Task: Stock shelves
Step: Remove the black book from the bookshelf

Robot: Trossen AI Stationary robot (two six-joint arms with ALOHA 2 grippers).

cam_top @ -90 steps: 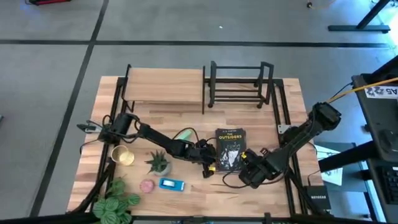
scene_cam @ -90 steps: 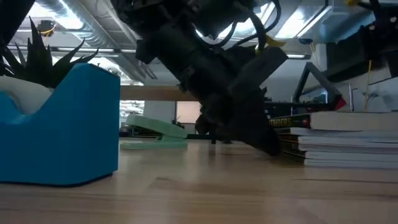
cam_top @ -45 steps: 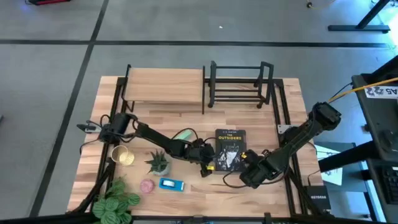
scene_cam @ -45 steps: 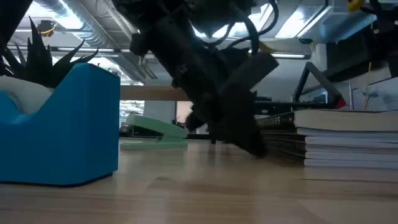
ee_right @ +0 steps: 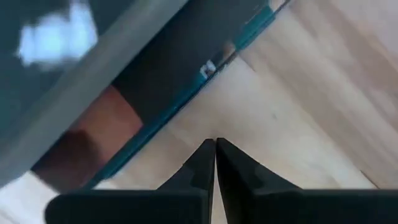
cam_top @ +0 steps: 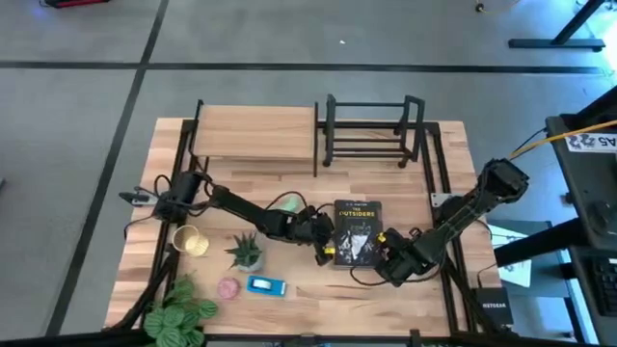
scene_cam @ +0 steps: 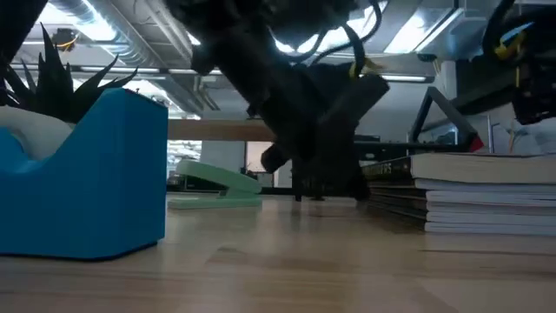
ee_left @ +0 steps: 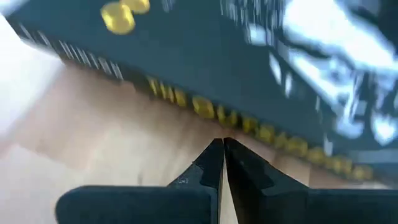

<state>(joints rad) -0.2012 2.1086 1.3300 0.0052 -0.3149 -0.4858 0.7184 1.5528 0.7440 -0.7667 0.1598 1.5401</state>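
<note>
A stack of books (cam_top: 356, 232) lies flat on the table's middle, a black one titled The Outsiders on top (ee_left: 205, 56). My left gripper (cam_top: 324, 247) is shut, its tips (ee_left: 222, 143) low at that book's spine, on the stack's left side. My right gripper (cam_top: 388, 260) is also shut. It hovers over bare wood by the stack's near right corner, and its tips (ee_right: 215, 142) stand apart from the teal book edge (ee_right: 186, 102). The wood-topped shelf (cam_top: 255, 135) and the black rack (cam_top: 371, 130) stand at the far edge. My left gripper points its shut fingertips (ee_left: 211, 158) slanting down from the table's left at the foot of the top book's spine (ee_left: 205, 111). I cannot tell whether they touch it.
A green stapler (cam_top: 287, 206) lies left of the stack. A small potted plant (cam_top: 246, 253), a gold cup (cam_top: 190, 241), a pink object (cam_top: 228, 287) and a blue tape dispenser (cam_top: 267, 285) stand at the near left. A leafy plant (cam_top: 178, 313) fills the near left corner.
My left gripper has moved a little toward the table's far edge along the stack's left side, and it now stands steeper. Its fingers have stayed shut.
</note>
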